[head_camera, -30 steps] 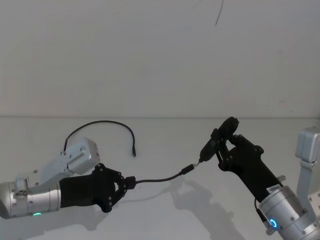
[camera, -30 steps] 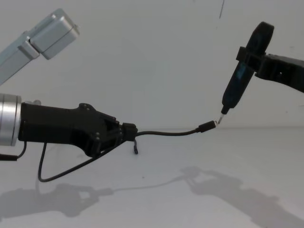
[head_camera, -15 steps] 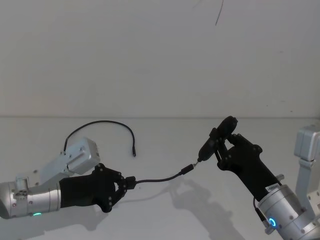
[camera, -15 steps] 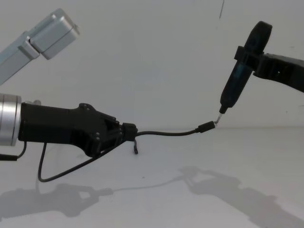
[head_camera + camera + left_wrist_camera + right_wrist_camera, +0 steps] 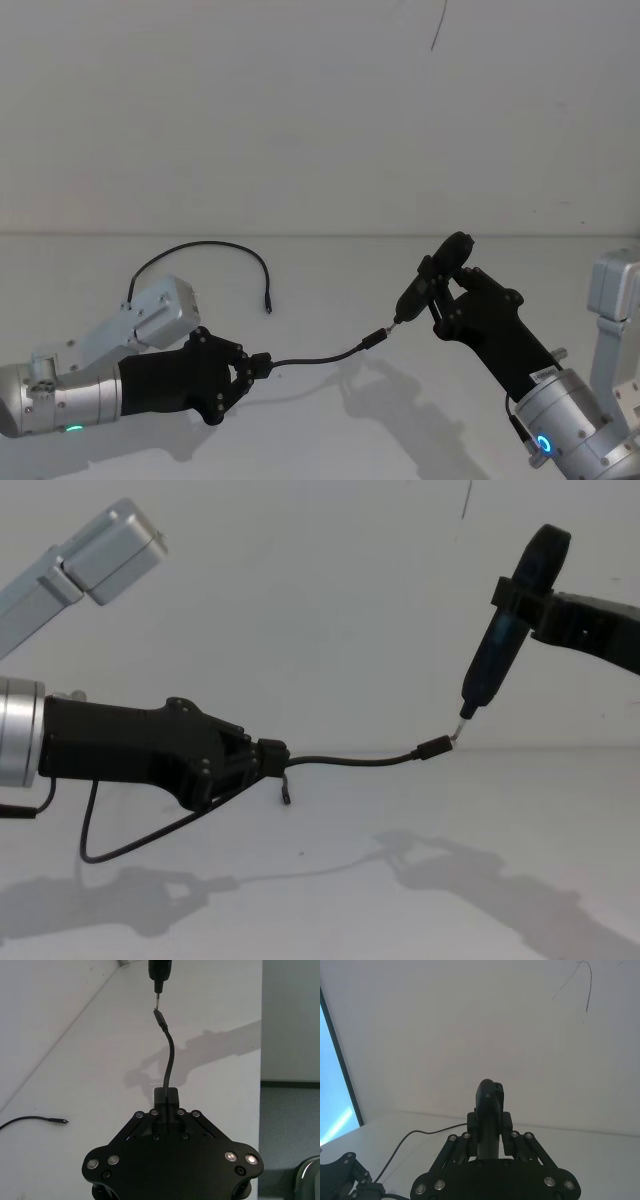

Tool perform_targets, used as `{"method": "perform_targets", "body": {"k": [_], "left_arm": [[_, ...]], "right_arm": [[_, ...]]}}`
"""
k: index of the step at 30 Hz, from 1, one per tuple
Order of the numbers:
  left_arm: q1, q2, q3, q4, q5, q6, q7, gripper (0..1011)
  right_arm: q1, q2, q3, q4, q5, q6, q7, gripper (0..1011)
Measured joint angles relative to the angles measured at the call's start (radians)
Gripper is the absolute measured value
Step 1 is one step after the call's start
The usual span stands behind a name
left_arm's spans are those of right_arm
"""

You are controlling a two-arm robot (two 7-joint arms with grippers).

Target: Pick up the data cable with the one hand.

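Low, left claw (image 5: 262,759) clamps data cable (image 5: 350,761) level.

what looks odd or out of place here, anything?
Nothing looks damaged. The data cable is partly off the table, its thin cord pinched in the left gripper, its small plug meeting the metal tip of the pen-like tool gripped by the right gripper.

The left gripper (image 5: 252,368) reached rightward near the tabletop's front-left, fingers clamped on a cable's cord. The right gripper (image 5: 447,285) angled up and leftward from front-right, closed around a pen-like tool.
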Motion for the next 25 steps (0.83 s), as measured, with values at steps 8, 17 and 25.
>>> {"method": "perform_targets", "body": {"k": [8,17,25], "left_arm": [[0.000,0.000,0.000,0.000,0.000,0.000,0.000,28],[0.000,0.000,0.000,0.000,0.000,0.000,0.000,28],[0.000,0.000,0.000,0.000,0.000,0.000,0.000,28]], "right_arm": [[0.001,0.000,-0.001,0.000,0.001,0.000,0.000,263],[0.001,0.000,-0.001,0.000,0.001,0.000,0.000,263],[0.001,0.000,-0.001,0.000,0.001,0.000,0.000,263]]}}
